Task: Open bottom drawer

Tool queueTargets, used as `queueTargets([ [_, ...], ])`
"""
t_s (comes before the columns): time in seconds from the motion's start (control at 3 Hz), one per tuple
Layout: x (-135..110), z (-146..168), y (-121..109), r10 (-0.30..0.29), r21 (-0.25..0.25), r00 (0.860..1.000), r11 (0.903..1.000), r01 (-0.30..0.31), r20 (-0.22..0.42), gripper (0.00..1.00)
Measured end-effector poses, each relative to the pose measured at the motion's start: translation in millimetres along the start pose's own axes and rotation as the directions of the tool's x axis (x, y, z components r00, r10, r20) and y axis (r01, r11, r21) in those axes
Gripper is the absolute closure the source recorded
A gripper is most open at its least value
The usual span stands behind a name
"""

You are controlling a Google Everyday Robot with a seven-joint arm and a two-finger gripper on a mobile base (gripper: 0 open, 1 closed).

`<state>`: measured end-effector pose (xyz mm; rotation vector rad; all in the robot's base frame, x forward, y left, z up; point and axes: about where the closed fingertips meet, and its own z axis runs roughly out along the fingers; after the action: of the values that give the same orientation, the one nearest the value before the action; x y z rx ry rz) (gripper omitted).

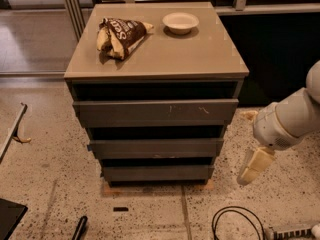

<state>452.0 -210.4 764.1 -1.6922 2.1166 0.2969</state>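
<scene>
Fingers [257, 161] of mine show as two pale pieces with a wide gap between them, fully open and holding nothing, and they point down and to the left. My gripper [243, 180] hangs over the speckled floor [50, 184] to the right of the cabinet [150, 59], apart from it and touching nothing, at about the height of the lowest front. From the single camera view I count three drawers, stacked and narrowing downward. The top drawer [155, 112] is the widest and has pale scratch marks. The middle drawer [156, 148] carries one small blue tab [90, 147] at its left edge. The bottom drawer [157, 173] is plain and narrowest, sits just above the floor, and is not pulled out past the front above it. On the cabinet's tan top lie two things: one crumpled brown snack bag [120, 35] at the back left and one white bowl [180, 22] at the back right, well apart. One black cable loop [235, 224] lies on the floor below my gripper.
</scene>
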Motion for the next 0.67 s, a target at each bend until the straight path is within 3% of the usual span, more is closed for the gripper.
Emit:
queueTargets([
  [0.33, 27, 87, 5, 0.035, -0.029, 0.989, 0.9991, -0.031, 0.147, 0.0],
  [0.67, 40, 170, -5, 0.078, -0.024, 0.964, 0.9969, -0.075, 0.253, 0.0],
])
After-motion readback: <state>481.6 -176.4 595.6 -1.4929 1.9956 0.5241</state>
